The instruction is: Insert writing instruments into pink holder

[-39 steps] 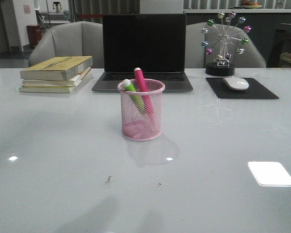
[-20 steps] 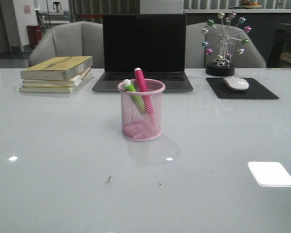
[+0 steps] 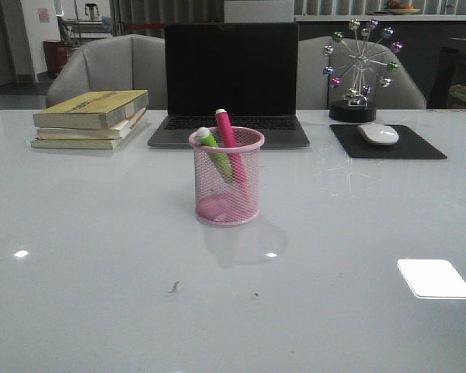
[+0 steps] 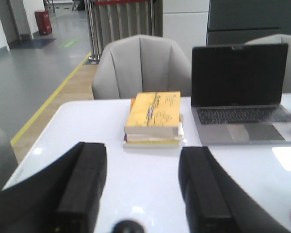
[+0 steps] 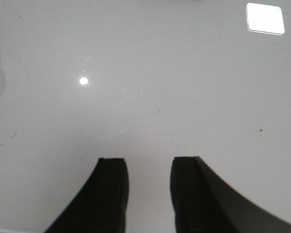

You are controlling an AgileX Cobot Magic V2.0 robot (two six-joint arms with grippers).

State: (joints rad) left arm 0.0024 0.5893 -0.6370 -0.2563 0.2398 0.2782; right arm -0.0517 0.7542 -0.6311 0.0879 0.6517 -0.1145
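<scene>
We judge the task finished: both the green marker (image 3: 210, 148) and magenta marker (image 3: 227, 136) stand inside the pink holder (image 3: 226, 186), at twelve o'clock from us, while our left gripper (image 4: 143, 187) and right gripper (image 5: 149, 194) hang with fingers apart, holding nothing.

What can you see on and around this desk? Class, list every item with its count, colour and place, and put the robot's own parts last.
Pink holder: one, pink wire mesh, centre of the table.
Green marker: one, green, pale cap, leaning inside the holder.
Pink marker: one, magenta, magenta cap, inside the holder beside the green one.
Laptop: one, dark screen, open, behind the holder.
Books: a stack, yellowish covers, far left.
Mouse: one, white, on the mouse pad.
Mouse pad: one, black, far right.
Ferris-wheel ornament: one, coloured balls, black base, behind the pad.
Chairs: two, grey, behind the table.
Table: one, glossy white.
Left gripper: black, open, holding nothing.
Right gripper: black, open, above bare table.
</scene>
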